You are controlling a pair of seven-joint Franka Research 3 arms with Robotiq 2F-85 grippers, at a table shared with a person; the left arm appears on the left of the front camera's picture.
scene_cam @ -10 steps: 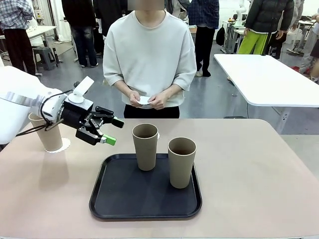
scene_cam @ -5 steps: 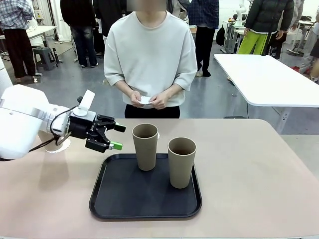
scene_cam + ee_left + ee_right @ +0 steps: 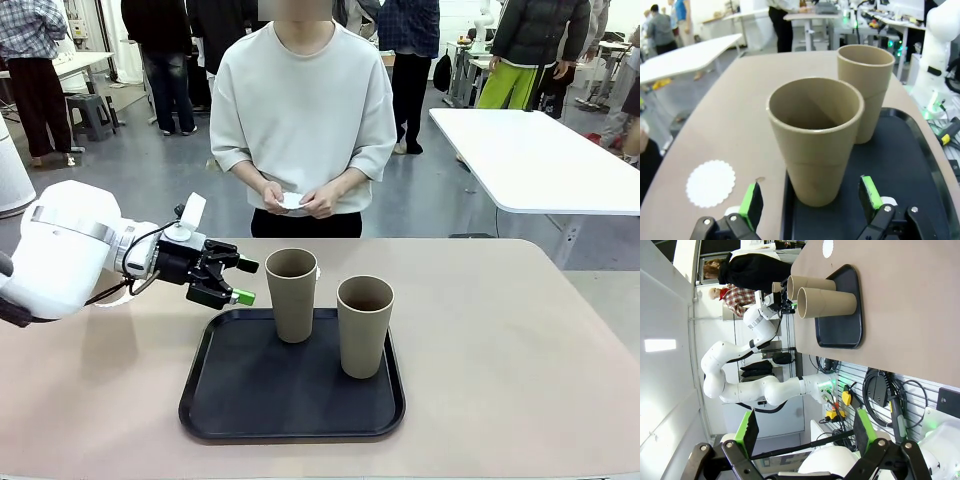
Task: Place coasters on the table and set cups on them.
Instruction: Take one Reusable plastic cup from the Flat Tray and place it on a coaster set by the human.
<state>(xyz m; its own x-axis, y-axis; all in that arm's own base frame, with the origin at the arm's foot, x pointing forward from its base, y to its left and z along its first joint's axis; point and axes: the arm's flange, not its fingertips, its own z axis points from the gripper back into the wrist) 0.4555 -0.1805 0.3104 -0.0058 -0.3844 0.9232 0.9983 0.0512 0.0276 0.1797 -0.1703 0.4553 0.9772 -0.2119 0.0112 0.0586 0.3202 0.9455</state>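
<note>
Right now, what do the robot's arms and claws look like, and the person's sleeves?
The left arm is rounded glossy white, black cables at its wrist. The left gripper and right gripper are black metal with green pads. The person's sleeves are loose, off-white, elbow-length.

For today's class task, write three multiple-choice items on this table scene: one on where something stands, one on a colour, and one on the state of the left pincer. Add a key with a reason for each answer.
1. The left cup and the right cup stand on:
A the black tray
B the floor
C a shelf

2. The pads of the left pincer are:
A red
B blue
C green

3. The left pincer is:
A shut on a cup
B open, holding nothing
C shut and empty

Key:
1 A: both bases sit inside the tray's rim.
2 C: the left wrist view shows bright green pads.
3 B: its fingers stand apart, short of the left cup.
</note>
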